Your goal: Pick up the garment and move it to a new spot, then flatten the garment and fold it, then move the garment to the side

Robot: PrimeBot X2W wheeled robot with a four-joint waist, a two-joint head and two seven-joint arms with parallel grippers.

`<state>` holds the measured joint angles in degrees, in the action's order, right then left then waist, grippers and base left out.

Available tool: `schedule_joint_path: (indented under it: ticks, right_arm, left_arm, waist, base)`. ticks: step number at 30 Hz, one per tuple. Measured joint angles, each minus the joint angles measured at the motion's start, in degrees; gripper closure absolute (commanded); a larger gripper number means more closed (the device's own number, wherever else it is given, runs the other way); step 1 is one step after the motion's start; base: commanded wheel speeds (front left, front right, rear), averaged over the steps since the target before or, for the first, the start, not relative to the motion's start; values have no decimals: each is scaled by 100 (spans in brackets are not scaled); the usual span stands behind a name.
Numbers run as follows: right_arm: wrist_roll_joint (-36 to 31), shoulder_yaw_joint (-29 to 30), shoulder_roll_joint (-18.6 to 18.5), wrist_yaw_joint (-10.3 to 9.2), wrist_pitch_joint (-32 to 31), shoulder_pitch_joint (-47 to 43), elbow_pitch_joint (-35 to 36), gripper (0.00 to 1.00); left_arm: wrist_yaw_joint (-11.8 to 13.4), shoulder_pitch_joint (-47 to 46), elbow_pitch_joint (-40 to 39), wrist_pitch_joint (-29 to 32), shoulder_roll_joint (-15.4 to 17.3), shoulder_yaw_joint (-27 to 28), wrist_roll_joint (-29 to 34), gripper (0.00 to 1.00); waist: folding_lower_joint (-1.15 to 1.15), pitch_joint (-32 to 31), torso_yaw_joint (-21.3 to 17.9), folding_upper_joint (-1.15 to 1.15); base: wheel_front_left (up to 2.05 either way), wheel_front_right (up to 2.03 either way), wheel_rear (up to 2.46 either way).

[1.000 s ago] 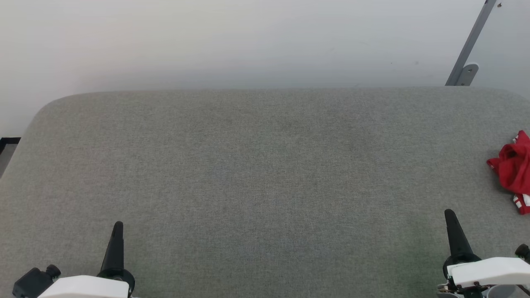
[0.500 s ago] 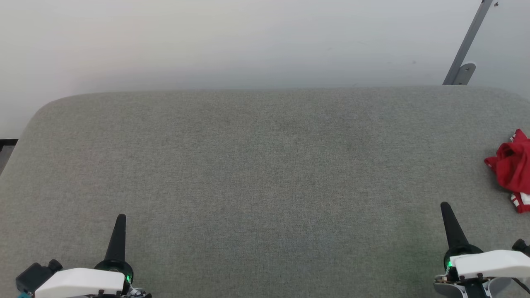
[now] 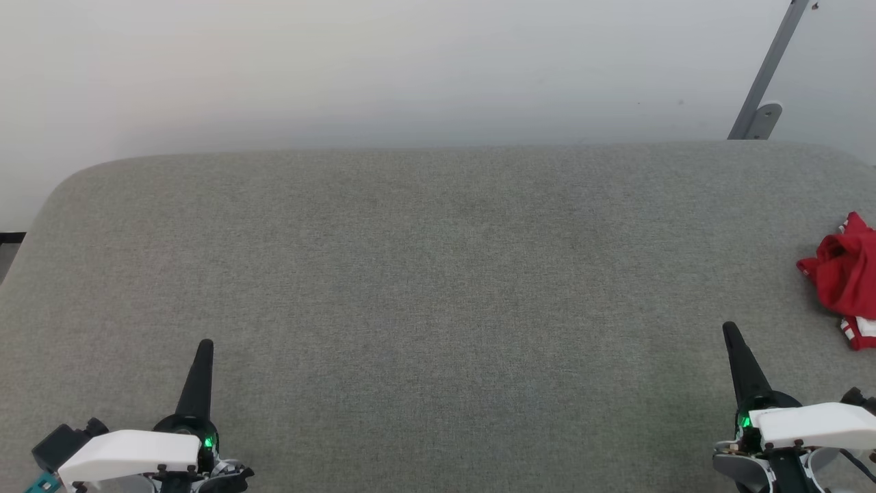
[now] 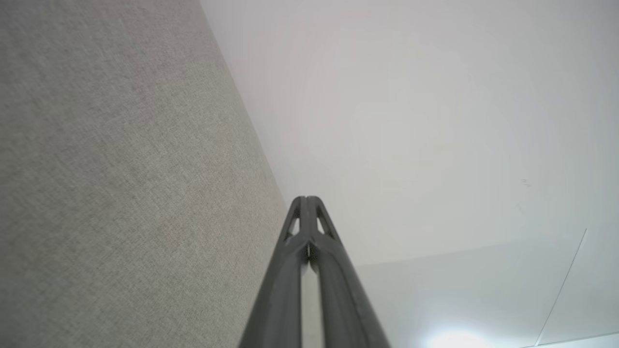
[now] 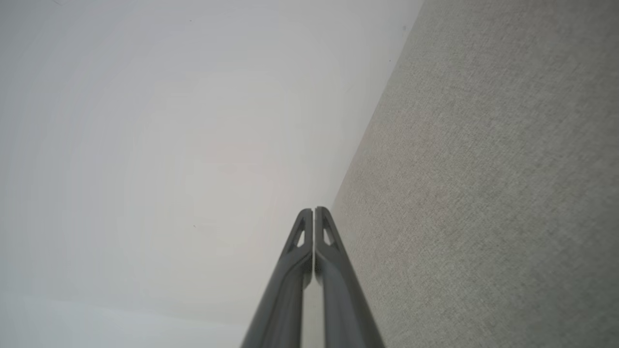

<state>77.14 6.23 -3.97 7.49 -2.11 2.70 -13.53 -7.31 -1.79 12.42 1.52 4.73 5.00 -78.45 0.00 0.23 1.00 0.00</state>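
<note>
The garment lies crumpled at the far right of the grey fabric surface, red with a bit of red-and-white stripe at its near end, cut off by the head view's right edge. My right gripper is shut and empty, near the front right, a short way left of and nearer than the garment. My left gripper is shut and empty at the front left, far from the garment. In the wrist views each gripper's fingertips, left and right, are pressed together above the fabric.
A pale wall rises behind the surface's rounded far edge. A grey metal strut with a bracket leans against the wall at the back right. A dark strip shows past the left edge.
Both grippers have moved a little forward over the surface, still shut. The head camera has shifted slightly, so the garment sits a touch further left in the view.
</note>
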Motion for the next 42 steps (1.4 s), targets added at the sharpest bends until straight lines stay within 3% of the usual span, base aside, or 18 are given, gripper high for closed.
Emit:
schedule_joint_path:
  ticks: [42]
  right_arm:
    - [1514, 30, 107, 0, -446, 343, -43, 100]
  left_arm:
    - [0, -415, 168, 458, -144, 90, -1424, 100]
  waist:
    - [0, -5, -100, 0]
  base:
    - [0, 0, 0]
